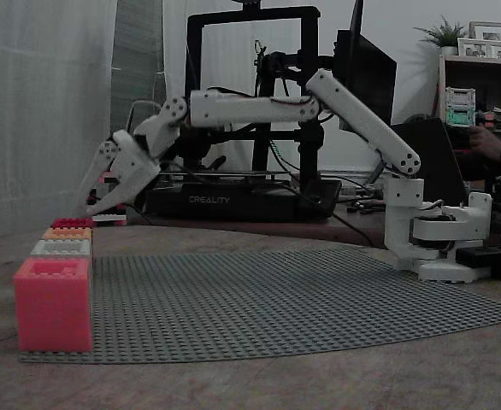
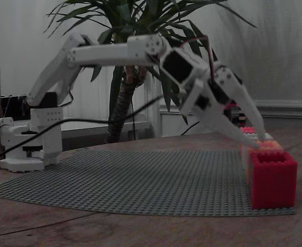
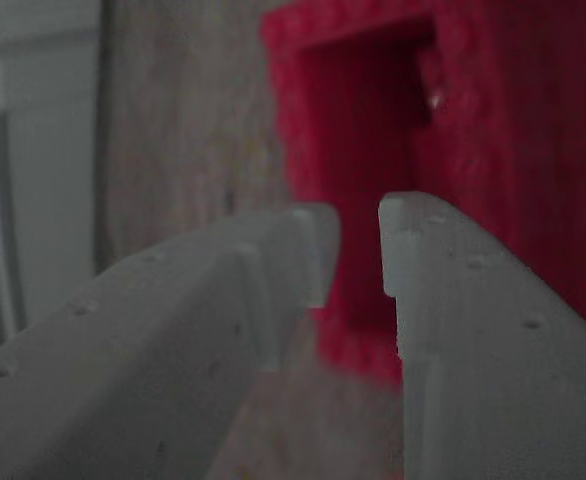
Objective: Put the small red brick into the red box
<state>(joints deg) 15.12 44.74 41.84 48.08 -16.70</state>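
End effector, nearly shut and empty, hangs above grey studded baseplate on brown table.

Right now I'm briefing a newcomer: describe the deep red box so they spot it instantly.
Find the grey studded baseplate, then the row of boxes along its edge farthest from the arm's base. The deep red box ends that row, beside an orange box; the pink box at the other end is paler.

Wooden table, grey studded baseplate
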